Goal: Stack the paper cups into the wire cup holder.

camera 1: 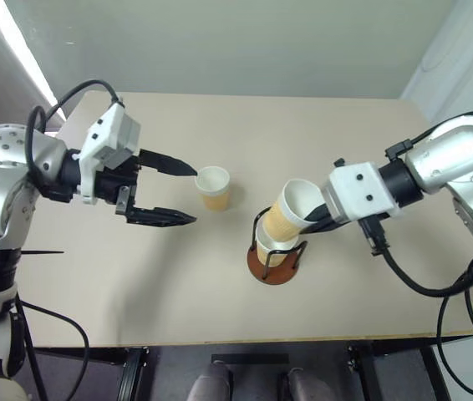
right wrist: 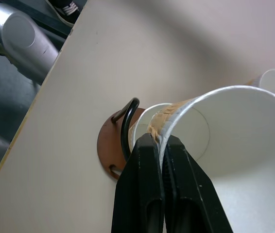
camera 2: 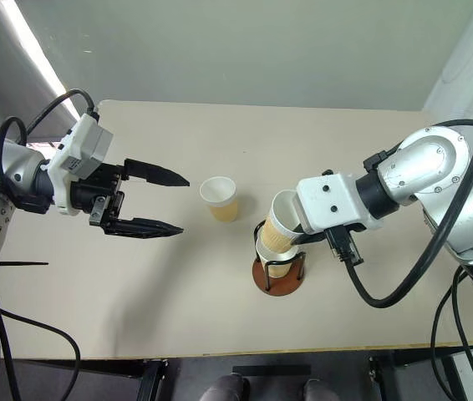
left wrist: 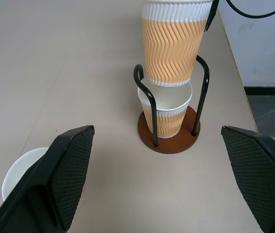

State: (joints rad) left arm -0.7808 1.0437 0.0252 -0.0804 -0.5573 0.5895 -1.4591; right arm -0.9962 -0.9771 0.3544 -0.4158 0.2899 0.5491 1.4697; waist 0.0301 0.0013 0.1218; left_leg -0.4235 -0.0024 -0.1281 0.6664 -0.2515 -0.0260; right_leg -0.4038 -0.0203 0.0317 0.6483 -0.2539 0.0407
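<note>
Right gripper has its jaws pinched on the rim of a cup, tilted just above the one in the holder. Level it, centre between the wires, then lower. Left gripper gapes wide, empty, near the third cup on the counter.

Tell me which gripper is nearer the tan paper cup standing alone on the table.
Left. The open left gripper hovers just beside the lone tan paper cup, fingertips pointing at it. The right gripper is farther off, pinching another paper cup over the wire cup holder.
</note>
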